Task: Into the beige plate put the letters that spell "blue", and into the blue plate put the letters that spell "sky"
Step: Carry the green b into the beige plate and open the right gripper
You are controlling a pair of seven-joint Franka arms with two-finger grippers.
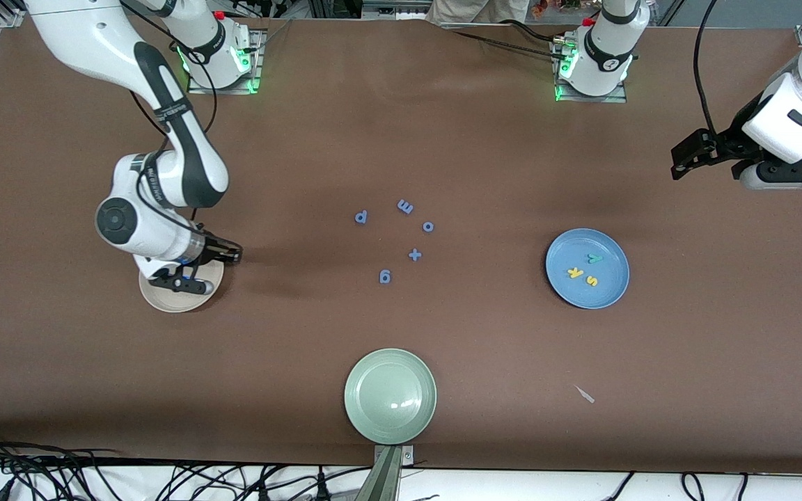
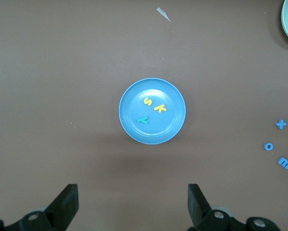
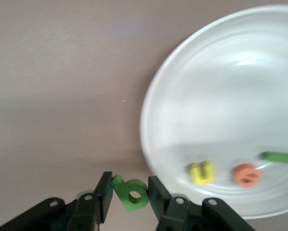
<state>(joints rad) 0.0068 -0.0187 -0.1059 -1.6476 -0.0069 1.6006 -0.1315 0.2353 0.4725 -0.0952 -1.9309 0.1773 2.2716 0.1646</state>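
While in blue plate: s-k-y.

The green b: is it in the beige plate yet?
Not yet. The right gripper holds the green b pinched between its fingers just outside the beige plate's rim; u, e and l already lie inside.

2 glossy white arms with black joint bands, black cables, green-lit bases and black claws.
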